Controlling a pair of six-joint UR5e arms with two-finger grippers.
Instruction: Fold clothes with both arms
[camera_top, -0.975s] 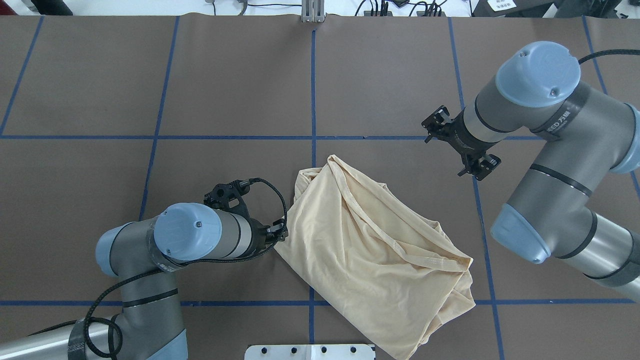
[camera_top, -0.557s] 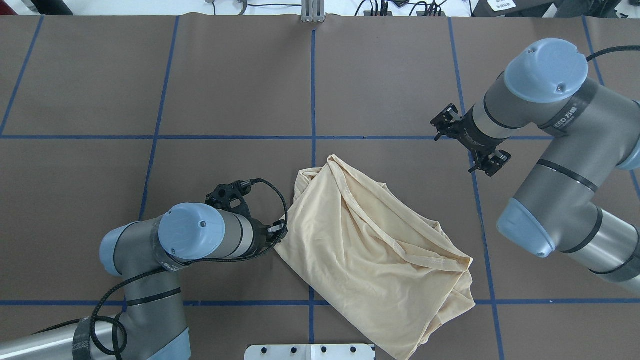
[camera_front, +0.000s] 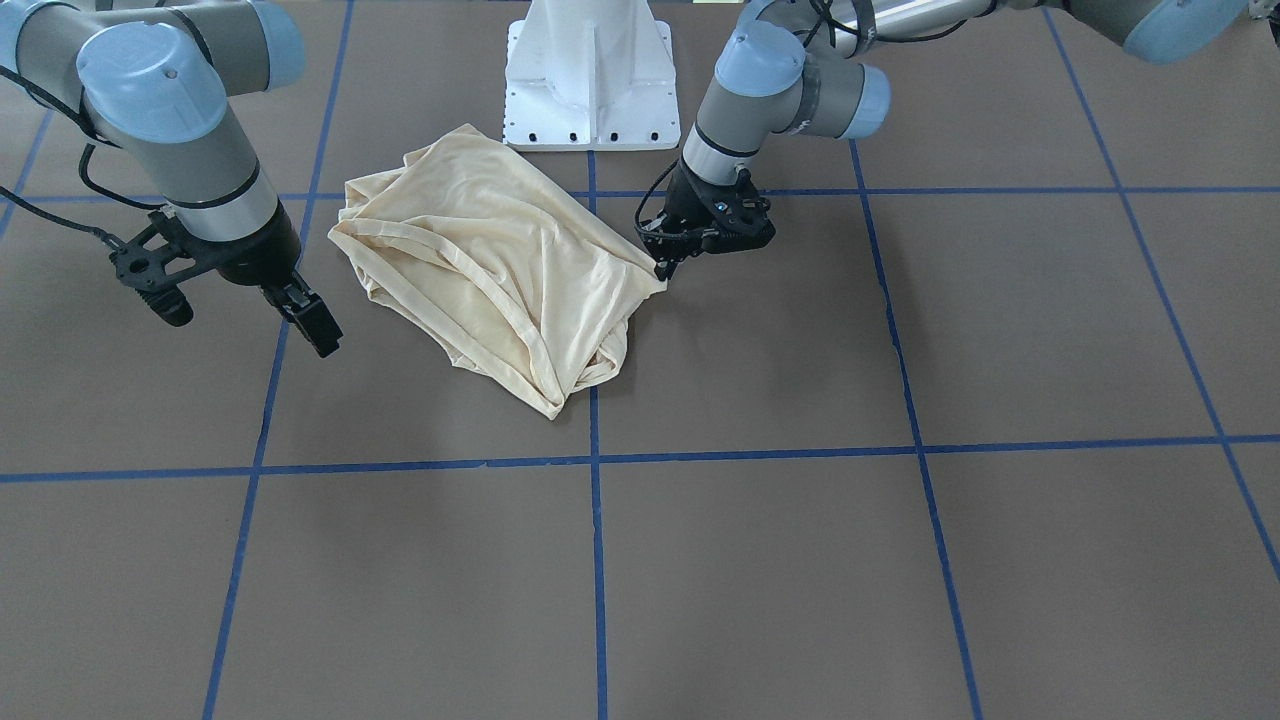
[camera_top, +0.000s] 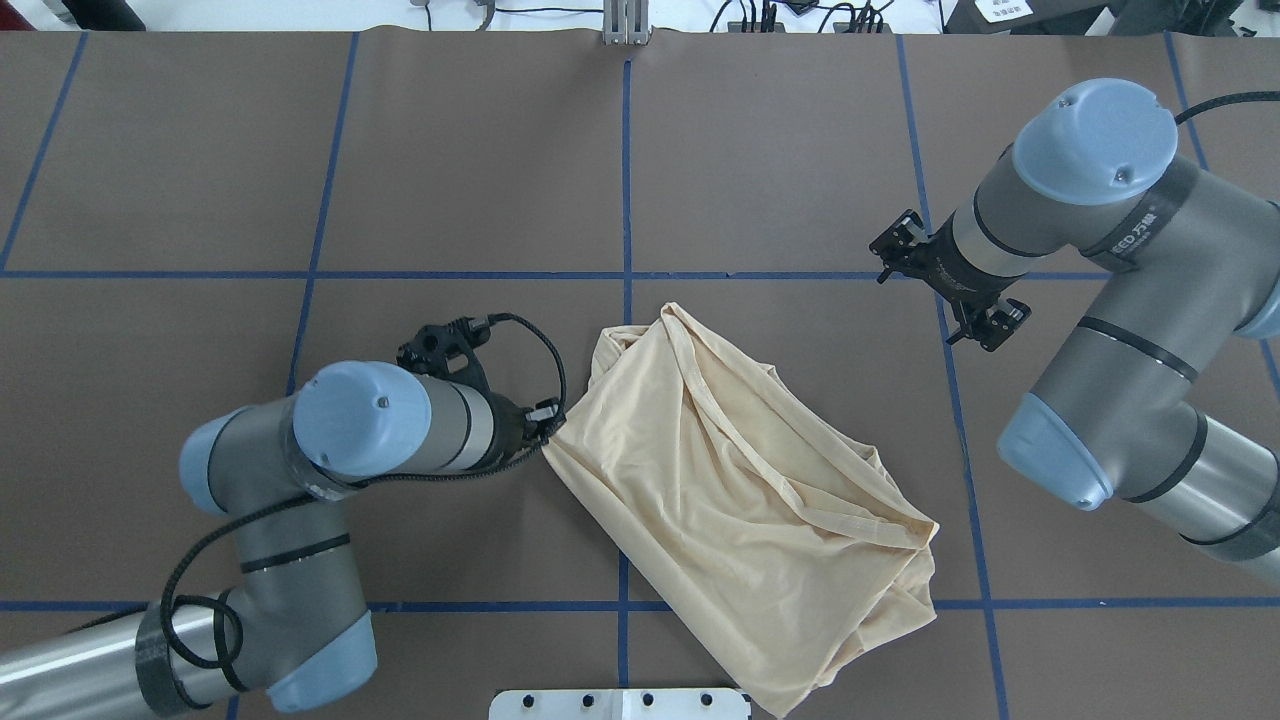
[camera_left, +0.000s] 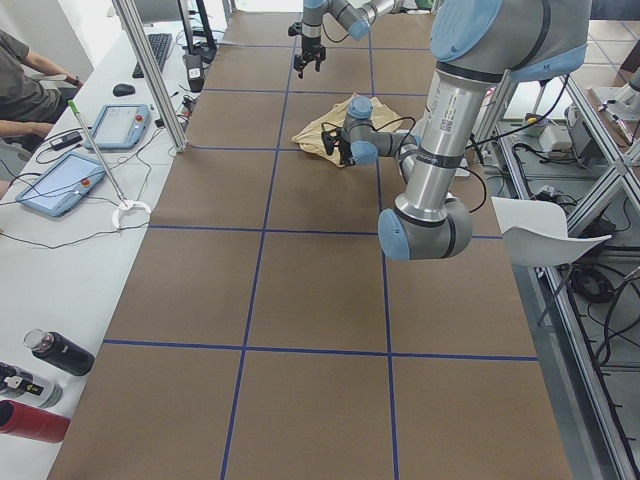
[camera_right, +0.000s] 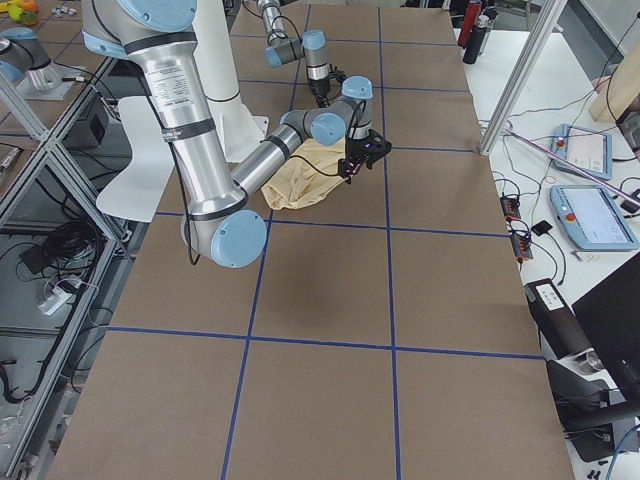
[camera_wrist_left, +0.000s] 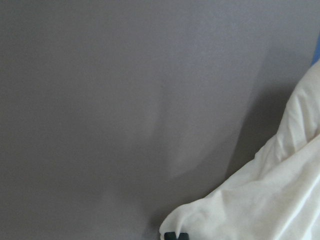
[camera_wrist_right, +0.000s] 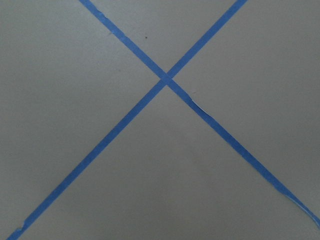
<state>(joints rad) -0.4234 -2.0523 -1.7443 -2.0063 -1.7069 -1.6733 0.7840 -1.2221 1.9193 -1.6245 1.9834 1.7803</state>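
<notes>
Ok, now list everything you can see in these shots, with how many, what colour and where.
shirt: one, cream-yellow, crumpled on the table near the pedestal.
table: one, brown, under everything.
tape lines: several, blue, gridding the table.
pedestal: one, white, at the table's robot-side edge.
pendants: two, blue-grey, on the side bench.
bottles: two, black and red, bench's near end.
left arm, right arm: one each, grey, blue caps, flanking the shirt.
left hand: black, closed on the shirt's corner.
right hand: black, open, over bare table.
</notes>
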